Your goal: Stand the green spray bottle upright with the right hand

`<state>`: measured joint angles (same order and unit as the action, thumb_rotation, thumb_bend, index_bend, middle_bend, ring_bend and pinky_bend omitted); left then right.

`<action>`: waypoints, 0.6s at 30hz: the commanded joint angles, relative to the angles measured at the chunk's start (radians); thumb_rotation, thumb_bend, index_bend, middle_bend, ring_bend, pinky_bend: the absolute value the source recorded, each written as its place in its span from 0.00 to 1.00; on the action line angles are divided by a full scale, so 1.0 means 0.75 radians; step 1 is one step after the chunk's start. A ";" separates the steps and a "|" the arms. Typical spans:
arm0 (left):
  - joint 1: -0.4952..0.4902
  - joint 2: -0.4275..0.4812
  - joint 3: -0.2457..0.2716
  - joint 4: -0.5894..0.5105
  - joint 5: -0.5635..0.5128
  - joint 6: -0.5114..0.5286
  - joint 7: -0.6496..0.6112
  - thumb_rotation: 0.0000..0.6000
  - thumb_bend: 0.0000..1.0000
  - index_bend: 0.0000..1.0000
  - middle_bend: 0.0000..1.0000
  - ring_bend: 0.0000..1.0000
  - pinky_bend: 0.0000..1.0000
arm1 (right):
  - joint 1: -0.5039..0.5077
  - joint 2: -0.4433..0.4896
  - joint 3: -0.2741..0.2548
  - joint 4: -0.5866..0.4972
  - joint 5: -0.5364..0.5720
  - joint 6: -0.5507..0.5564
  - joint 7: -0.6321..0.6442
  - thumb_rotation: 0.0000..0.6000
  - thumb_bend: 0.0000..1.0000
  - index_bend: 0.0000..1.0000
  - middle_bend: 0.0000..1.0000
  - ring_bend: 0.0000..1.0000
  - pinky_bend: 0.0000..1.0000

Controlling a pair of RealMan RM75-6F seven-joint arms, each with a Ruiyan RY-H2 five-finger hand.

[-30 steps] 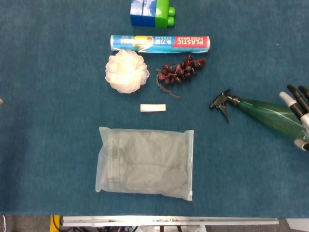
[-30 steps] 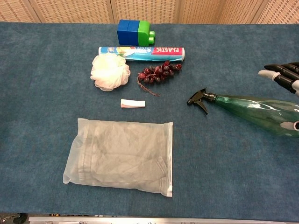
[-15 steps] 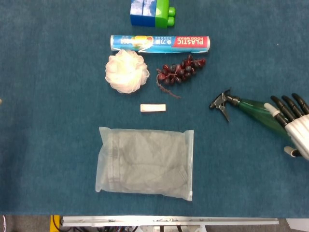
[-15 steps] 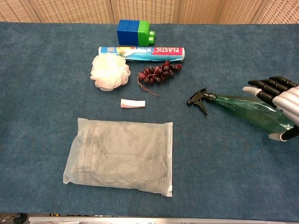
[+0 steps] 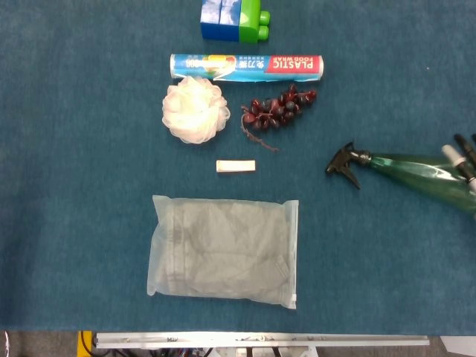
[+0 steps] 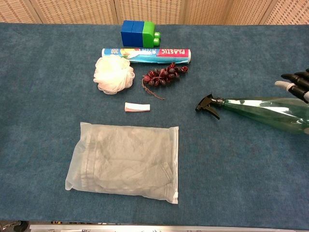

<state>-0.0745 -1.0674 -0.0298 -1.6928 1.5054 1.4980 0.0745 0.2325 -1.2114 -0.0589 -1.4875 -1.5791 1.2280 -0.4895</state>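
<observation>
Lying flat: green spray bottle at the right edge, right hand at its body

Table (image 5: 74,223), blue cloth top, carries everything.
Clear plastic bag (image 5: 223,251) with folded grey fabric inside, flat near the front edge, centre.
Green spray bottle (image 6: 270,110) on its side by the right edge, black trigger head pointing toward the table centre, base running out of frame.
Right hand (image 6: 297,83) at the right edge, mostly cut off; dark fingers (image 5: 465,152) sit over the far side of the bottle body. Can't tell whether it's grasping or just alongside.
Plastic wrap box (image 5: 248,67) lies crosswise toward the back edge.
White bath pouf (image 5: 195,109) just in front of the box's left end.
Blue-and-green toy block (image 5: 233,19) at the back edge.
Dark red grape bunch (image 5: 277,110) right of the pouf.
Small cream eraser-like bar (image 5: 236,166) between pouf and bag.
Left hand out of shot.
</observation>
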 commanded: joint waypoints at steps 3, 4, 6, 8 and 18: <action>0.000 -0.001 0.000 0.001 -0.005 -0.004 0.000 1.00 0.60 0.31 0.57 0.54 0.96 | -0.002 0.013 0.031 0.032 0.033 0.019 -0.005 1.00 0.00 0.00 0.00 0.00 0.02; 0.000 0.000 0.000 0.001 -0.005 -0.005 -0.002 1.00 0.60 0.31 0.57 0.54 0.96 | -0.002 0.013 0.037 0.041 0.041 0.021 -0.003 1.00 0.00 0.00 0.00 0.00 0.02; -0.001 0.001 -0.001 0.001 -0.006 -0.005 -0.003 1.00 0.60 0.31 0.57 0.54 0.96 | -0.001 0.008 0.051 0.062 0.057 0.025 0.003 1.00 0.00 0.00 0.00 0.00 0.02; -0.001 0.000 -0.002 0.001 -0.006 -0.006 -0.004 1.00 0.60 0.31 0.57 0.54 0.96 | 0.001 0.006 0.061 0.076 0.072 0.024 0.014 1.00 0.00 0.00 0.00 0.00 0.02; -0.002 0.000 -0.003 0.005 -0.009 -0.008 -0.005 1.00 0.60 0.31 0.57 0.54 0.96 | -0.007 0.031 0.077 0.041 0.080 0.061 0.083 1.00 0.00 0.00 0.00 0.00 0.02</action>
<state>-0.0758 -1.0671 -0.0320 -1.6892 1.4984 1.4918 0.0706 0.2289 -1.1949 0.0010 -1.4471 -1.5176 1.2723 -0.4371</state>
